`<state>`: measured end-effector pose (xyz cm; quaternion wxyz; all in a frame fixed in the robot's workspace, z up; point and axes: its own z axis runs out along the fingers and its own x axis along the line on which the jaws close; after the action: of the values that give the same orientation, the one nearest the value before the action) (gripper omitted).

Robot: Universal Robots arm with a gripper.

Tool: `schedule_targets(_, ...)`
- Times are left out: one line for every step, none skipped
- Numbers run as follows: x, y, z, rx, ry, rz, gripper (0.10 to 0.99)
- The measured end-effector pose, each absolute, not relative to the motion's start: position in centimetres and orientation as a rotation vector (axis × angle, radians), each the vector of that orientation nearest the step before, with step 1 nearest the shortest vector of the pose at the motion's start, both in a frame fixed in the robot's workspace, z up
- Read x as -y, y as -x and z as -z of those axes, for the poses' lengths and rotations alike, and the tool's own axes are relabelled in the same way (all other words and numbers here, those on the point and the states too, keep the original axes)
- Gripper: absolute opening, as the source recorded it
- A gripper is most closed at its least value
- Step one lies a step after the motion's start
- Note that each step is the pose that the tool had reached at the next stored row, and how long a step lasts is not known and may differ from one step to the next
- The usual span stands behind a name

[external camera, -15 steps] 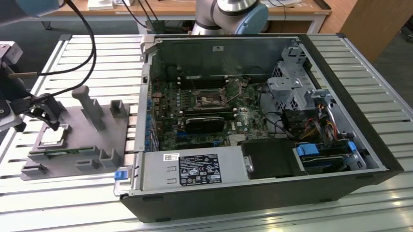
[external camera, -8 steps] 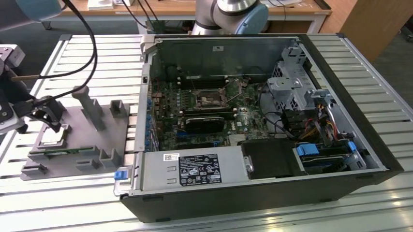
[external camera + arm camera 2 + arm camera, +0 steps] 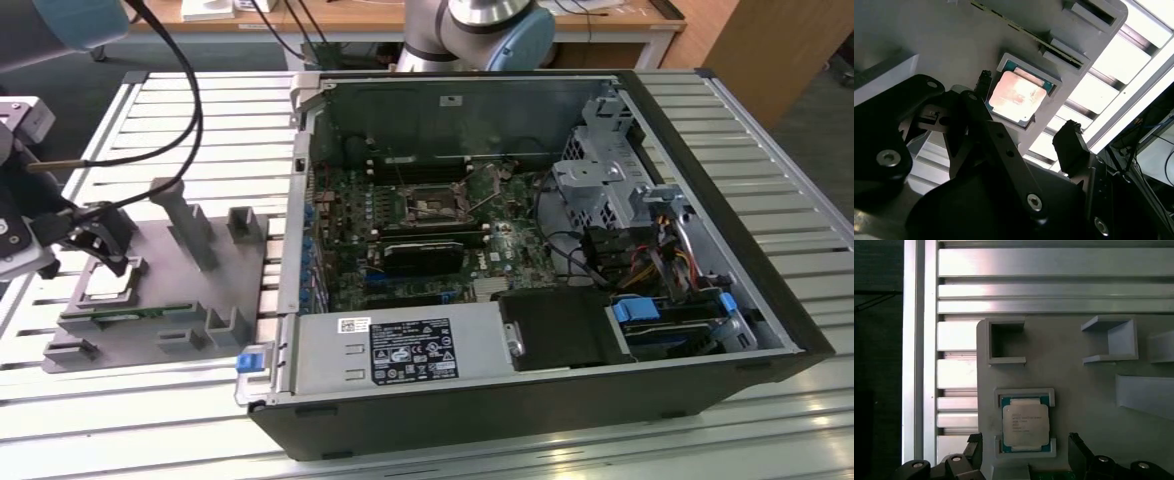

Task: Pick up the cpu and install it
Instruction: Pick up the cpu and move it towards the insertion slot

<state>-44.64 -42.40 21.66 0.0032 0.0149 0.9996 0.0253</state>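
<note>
The arm comes in from the exterior view's left edge and its gripper [image 3: 102, 240] hangs over the corner of the grey fixture [image 3: 187, 290] farthest from the computer case [image 3: 534, 420], pointing down at the fixture's plate. The jaws are open. In the first wrist view the two black fingers [image 3: 1077, 447] stand one on each side of the cpu [image 3: 1025, 426], with a gap between each finger and the chip, so nothing is gripped.

The fixture lies flat on the slatted metal table [image 3: 174, 130]. It carries several upright posts [image 3: 180, 215] and open-sided brackets. Near its corner is a shallow pocket, and the cpu sits in that pocket, under the gripper. A thin green circuit strip [image 3: 127, 313] rests on edge in a slot just beside the pocket. The case lies on its side just beside the fixture, on the exterior view's right of it, with its side panel off. Inside is the green main board [image 3: 400, 230], with a metal-framed socket [image 3: 434, 205] near the middle.

The cpu [image 3: 1016, 97] lies flat with its silvery metal top facing up at the gripper and a rim of green board around it. It is close to square. Its slightly longer side runs from one raised lip of the pocket to the other, and the fingers stand at the two remaining sides.
</note>
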Motion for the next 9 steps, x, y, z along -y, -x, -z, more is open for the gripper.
schedule_targets(42.4, 44.64, -21.59, -3.134, -0.047, -0.079, 0.776)
schedule_targets(42.4, 44.64, -21.52, -3.134, -0.047, -0.079, 0.776)
schedule_targets(42.4, 44.65, -21.45, -3.134, -0.046, -0.079, 0.776)
schedule_targets(42.4, 44.65, -21.37, -3.134, -0.045, -0.079, 0.776)
schedule_targets(42.4, 44.65, -21.31, -3.134, -0.044, -0.079, 0.776)
schedule_targets(42.4, 44.65, -21.26, -3.134, -0.043, -0.079, 0.776)
schedule_targets(42.4, 44.65, -21.21, -3.135, -0.043, -0.079, 0.776)
schedule_targets(42.4, 44.65, -21.16, -3.135, -0.043, -0.079, 0.776)
schedule_targets(42.4, 44.65, -21.12, -3.135, -0.043, -0.079, 0.776)
